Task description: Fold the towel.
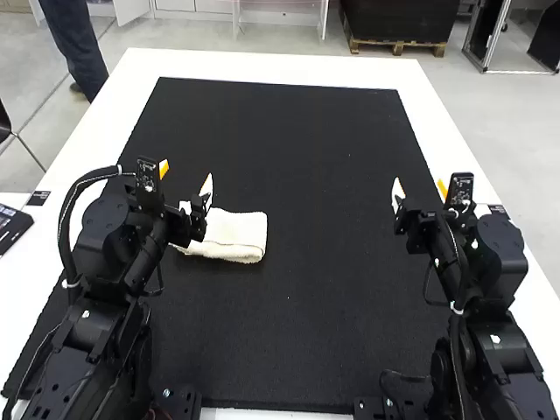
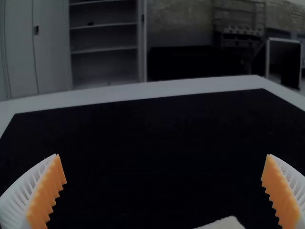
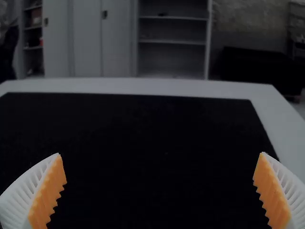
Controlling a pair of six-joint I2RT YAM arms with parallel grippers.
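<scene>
Left claw and right claw spread wide, both empty | cream towel lies folded in a thick, rounded rectangle | black mat tops smooth white table

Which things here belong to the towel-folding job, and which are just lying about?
For the job:
towel, already folded
left gripper, fingers open
right gripper, fingers open

Just there:
black mat under the towel
dark flat object at the high view's left edge
</scene>
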